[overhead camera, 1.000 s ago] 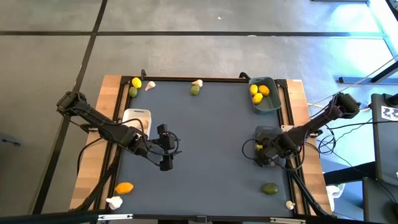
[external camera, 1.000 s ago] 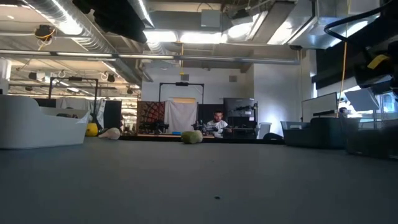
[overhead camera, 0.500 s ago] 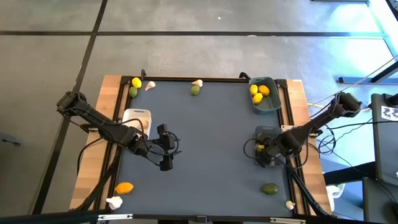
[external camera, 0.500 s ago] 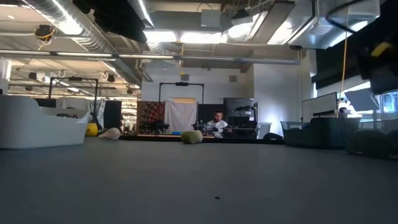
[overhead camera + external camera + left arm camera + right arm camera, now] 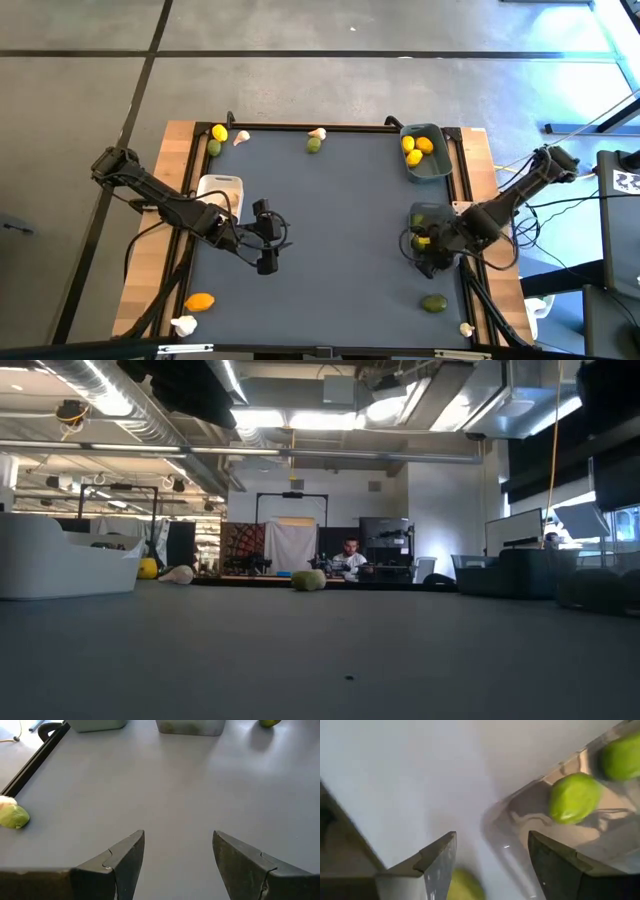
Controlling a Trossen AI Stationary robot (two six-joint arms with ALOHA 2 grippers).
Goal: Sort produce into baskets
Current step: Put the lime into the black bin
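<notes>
- Two round green limes (image 5: 575, 797) lay inside the dark grey rectangular plastic basket (image 5: 425, 216) at the table's right edge.
- Just above that basket's near corner hovered the right gripper (image 5: 492, 865), fingers spread, holding nothing.
- Mid-table, the left gripper (image 5: 177, 855) waited, fingers likewise apart over the bare grey mat (image 5: 165, 790).

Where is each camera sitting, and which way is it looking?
High view: above the table, looking straight down; both arms show, the left gripper mid-table, the right gripper by the dark grey basket.
Low view: at tabletop height, looking level into the room; no arm shows.
Left wrist view: looks past its open jaws across the mat.
Right wrist view: looks past its open jaws at limes in the dark basket.
Shared: the high and low views both show the far lime.
</notes>
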